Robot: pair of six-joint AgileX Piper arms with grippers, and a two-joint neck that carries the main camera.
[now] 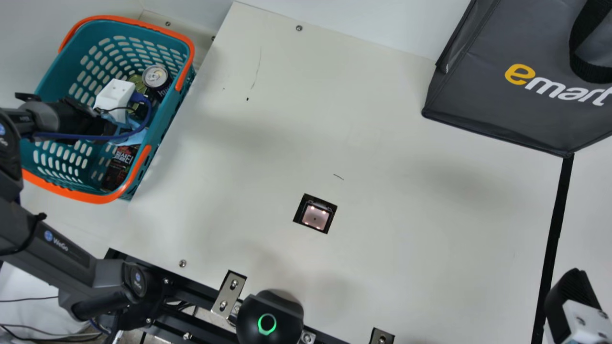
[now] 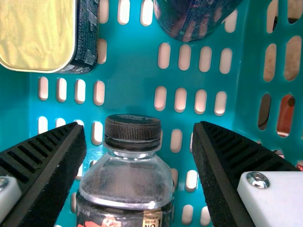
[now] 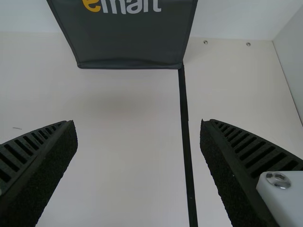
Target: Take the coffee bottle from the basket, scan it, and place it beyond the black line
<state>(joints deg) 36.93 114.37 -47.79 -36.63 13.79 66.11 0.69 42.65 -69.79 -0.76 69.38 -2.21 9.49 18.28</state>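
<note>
My left gripper: spread wide, empty; coffee bottle, basket beyond. My right gripper: spread wide, empty; table, black line, wall beyond.

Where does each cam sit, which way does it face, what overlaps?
Main: on the neck, looking down over the table; left arm and part of the right arm show.
Left wrist: looking into the basket at the coffee bottle; left gripper open.
Right wrist: looking across the table toward the bag; right gripper open.
Main shares the basket with left wrist, bag and black line with right.
</note>
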